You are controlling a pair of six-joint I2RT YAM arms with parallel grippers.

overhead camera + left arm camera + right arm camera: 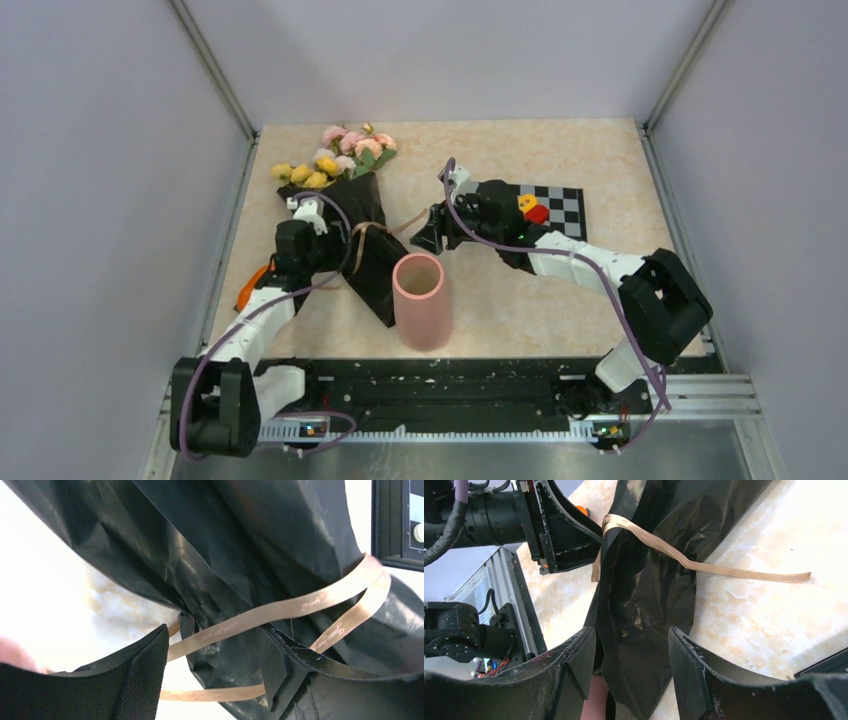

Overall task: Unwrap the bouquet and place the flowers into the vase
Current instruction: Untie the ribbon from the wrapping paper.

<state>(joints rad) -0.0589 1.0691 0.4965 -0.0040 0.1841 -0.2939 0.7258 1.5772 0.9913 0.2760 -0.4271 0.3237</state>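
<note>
Left arm (250, 335) and right arm (575, 262) share white link shells and bulky black joints; a lilac cable (460, 492) trails along each; the black fingers (145, 675) carry mesh-textured pads

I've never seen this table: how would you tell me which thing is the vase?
Start at the beige table and look to the middle of its near edge. The vase stands upright there, beside the narrow lower end of the bouquet. It is the only plain pink tube with an open round mouth; the bouquet is black crinkled paper.
</note>
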